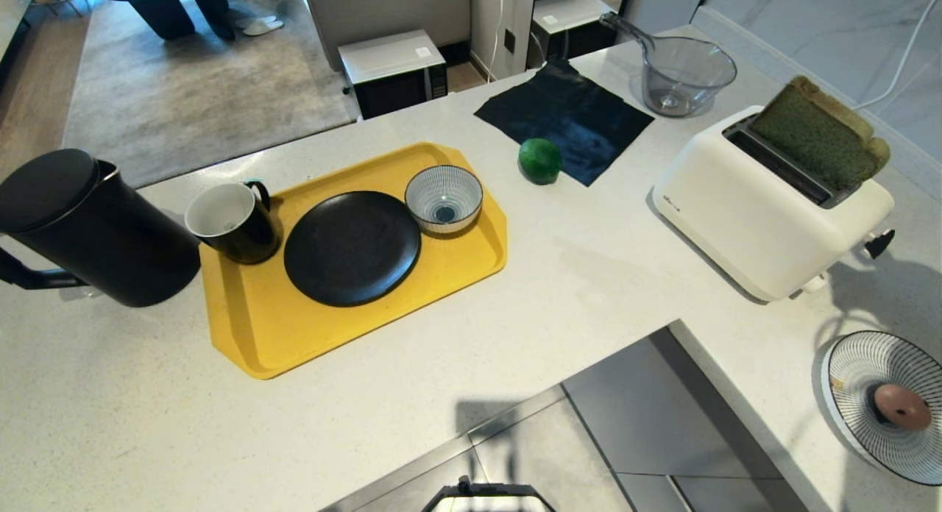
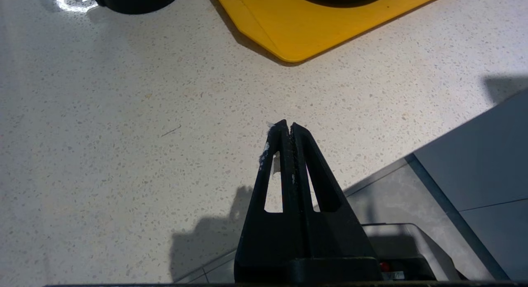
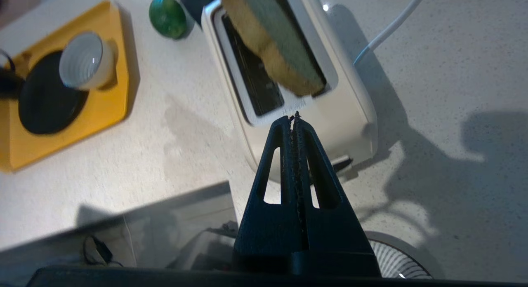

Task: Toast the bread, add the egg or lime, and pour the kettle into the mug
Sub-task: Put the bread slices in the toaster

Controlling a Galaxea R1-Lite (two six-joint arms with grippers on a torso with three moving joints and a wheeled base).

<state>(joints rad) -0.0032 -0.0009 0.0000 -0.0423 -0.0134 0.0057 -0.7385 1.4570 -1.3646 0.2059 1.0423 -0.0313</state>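
The green bread (image 1: 817,133) (image 3: 280,43) stands tilted in the far slot of the white toaster (image 1: 765,218) (image 3: 350,114), sticking well out. The lime (image 1: 539,160) (image 3: 167,16) lies on the counter by a dark cloth. The egg (image 1: 901,407) rests in a striped bowl at the right edge. On the left stands the black kettle (image 1: 88,229); the mug (image 1: 232,221) sits on the yellow tray (image 1: 294,328) (image 2: 301,31). My right gripper (image 3: 293,118) hangs shut and empty short of the toaster's near end. My left gripper (image 2: 287,125) is shut and empty over bare counter.
A black plate (image 1: 352,247) and a small striped bowl (image 1: 444,198) share the tray. A clear measuring jug (image 1: 681,74) stands at the back. The toaster's lever (image 1: 879,243) points toward the striped egg bowl (image 1: 861,365). The counter's inner edge drops to the floor near me.
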